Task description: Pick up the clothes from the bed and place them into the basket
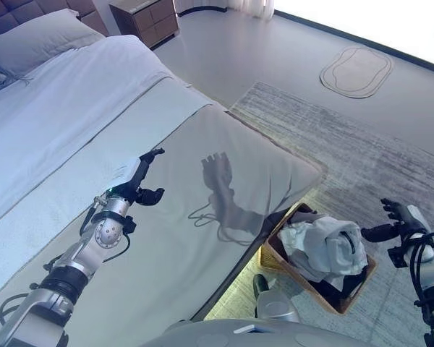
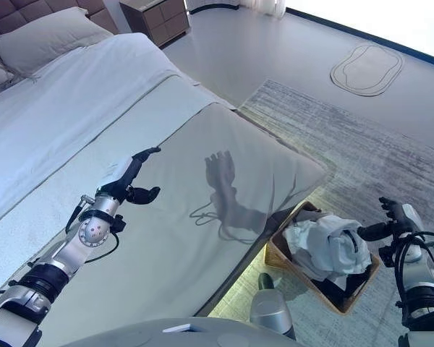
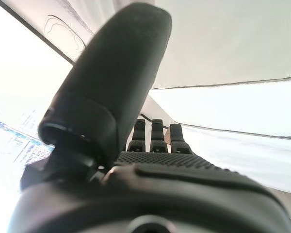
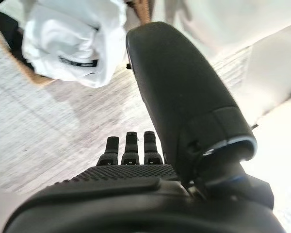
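Observation:
White clothes (image 1: 325,242) and some dark ones lie piled in the wicker basket (image 1: 298,283), which stands on the rug at the bed's foot corner. The same white clothes (image 4: 75,39) show past my right hand's thumb in the right wrist view. My right hand (image 1: 399,223) hovers just right of the basket, open and holding nothing. Over the grey-green bed cover (image 1: 202,166), my left hand (image 1: 136,181) is raised, open and holding nothing. I see no clothes on the part of the bed in view.
A grey pillow (image 1: 36,40) lies at the head of the bed, with a wooden nightstand (image 1: 145,18) beyond it. A grey rug (image 1: 362,159) covers the floor right of the bed, and an oval mat (image 1: 356,71) lies farther off.

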Controlling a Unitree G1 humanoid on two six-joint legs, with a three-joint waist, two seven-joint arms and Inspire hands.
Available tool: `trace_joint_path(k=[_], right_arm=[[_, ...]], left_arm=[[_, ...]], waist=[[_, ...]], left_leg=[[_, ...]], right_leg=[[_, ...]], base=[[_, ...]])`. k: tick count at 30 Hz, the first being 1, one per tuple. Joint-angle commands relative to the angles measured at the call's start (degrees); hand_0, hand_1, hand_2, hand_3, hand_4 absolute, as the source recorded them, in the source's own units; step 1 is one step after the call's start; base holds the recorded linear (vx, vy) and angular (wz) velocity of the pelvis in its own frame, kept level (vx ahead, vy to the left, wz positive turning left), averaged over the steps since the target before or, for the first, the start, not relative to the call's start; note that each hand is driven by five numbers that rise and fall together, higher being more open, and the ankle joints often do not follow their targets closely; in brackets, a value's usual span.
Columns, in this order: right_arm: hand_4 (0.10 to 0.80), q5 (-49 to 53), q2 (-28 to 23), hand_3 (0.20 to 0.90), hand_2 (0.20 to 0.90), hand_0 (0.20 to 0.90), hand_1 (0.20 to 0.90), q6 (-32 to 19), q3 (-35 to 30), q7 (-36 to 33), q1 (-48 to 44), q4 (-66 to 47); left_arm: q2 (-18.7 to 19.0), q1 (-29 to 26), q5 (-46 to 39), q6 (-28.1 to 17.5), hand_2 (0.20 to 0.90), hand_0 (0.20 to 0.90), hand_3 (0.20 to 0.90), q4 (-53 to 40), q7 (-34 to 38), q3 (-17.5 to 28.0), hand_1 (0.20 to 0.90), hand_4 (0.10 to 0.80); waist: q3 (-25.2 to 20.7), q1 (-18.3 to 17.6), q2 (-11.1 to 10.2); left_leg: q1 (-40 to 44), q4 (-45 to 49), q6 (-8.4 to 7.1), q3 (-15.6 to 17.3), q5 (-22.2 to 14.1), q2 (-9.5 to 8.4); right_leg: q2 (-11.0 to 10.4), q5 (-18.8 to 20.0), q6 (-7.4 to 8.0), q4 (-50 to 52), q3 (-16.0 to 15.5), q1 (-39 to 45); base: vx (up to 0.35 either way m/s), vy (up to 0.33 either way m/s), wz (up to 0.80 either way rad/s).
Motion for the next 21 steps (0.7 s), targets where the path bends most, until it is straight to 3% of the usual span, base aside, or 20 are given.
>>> trace_joint_path(k=[1, 3, 7, 12, 16, 21], right_arm=[[0.800, 1.60, -0.67, 0.900, 0.900, 0.900, 0.900, -4.41, -1.62, -3.97, -2.59, -5.04], [0.800, 2.86, -0.15, 0.900, 0.900, 0.900, 0.900, -5.01, -1.48, -4.33, -2.76, -5.97], [0.800, 1.55, 2.80, 0.900, 0.900, 0.900, 0.900, -9.73, 0.16, -8.93, -3.40, -10.23], [0.800, -5.44, 8.42, 0.900, 0.900, 0.900, 0.900, -14.10, 5.18, -16.05, -3.49, -10.40], [0.800, -10.51, 12.39, 0.900, 0.900, 0.900, 0.900, -16.75, 8.93, -21.21, -1.78, -10.19], [0.800, -14.18, 14.53, 0.900, 0.900, 0.900, 0.900, -17.79, 12.49, -20.66, -0.85, -10.26]], left_arm=[[1.01, -2.77, 0.14, -1.71, 0.900, 0.900, 0.900, -5.35, 4.50, 4.09, 0.900, 0.800], [0.87, -2.52, 0.29, -1.75, 0.900, 0.900, 0.900, -5.14, 4.51, 4.34, 0.900, 0.800], [-0.72, -0.44, 0.53, -7.28, 0.900, 0.900, 0.900, -3.68, 6.41, 5.21, 0.900, 0.800], [-5.55, 2.18, 3.78, -11.49, 0.900, 0.900, 0.900, 1.99, 11.72, 6.54, 0.900, 0.800], [-8.33, 5.38, 6.99, -13.46, 0.900, 0.900, 0.900, 4.45, 11.45, 7.66, 0.900, 0.800], [-9.83, 7.32, 6.39, -14.39, 0.900, 0.900, 0.900, 7.78, 8.38, 8.40, 0.900, 0.800]], waist=[[-2.90, 1.69, -2.64], [-2.97, 2.09, -2.75], [-3.23, 3.46, -2.73], [-4.13, 4.95, -2.61], [-4.43, 6.41, -2.32], [-4.60, 7.98, -2.01]], left_leg=[[-0.33, 6.13, -0.59, -1.58, -5.57, 2.00], [-0.31, 5.78, -0.77, -1.89, -5.24, 2.06], [-0.34, 4.69, -1.15, -3.35, -4.25, 2.03], [-0.45, 3.15, -1.68, -4.92, -2.83, 2.03], [-0.48, 3.07, -1.84, -6.36, -2.36, 2.28], [-0.79, 2.96, -2.12, -7.77, -2.03, 2.20]], right_leg=[[-2.31, 1.03, 3.67, 2.55, -0.89, -2.21], [-2.37, 1.14, 3.63, 2.17, -1.32, -1.90], [-2.59, 1.65, 3.62, 0.64, -2.07, -0.71], [-2.95, 2.08, 3.92, -0.22, -2.77, -0.28], [-3.26, 1.03, 3.75, 0.38, -3.80, 0.99], [-3.99, 0.46, 3.78, 0.30, -5.62, 2.25]], base=[[-0.019, -0.009, 0.23], [-0.019, 0.004, 0.16], [-0.006, 0.028, 0.15], [0.019, 0.021, 0.09], [0.062, 0.013, 0.22], [0.030, 0.002, 0.25]])
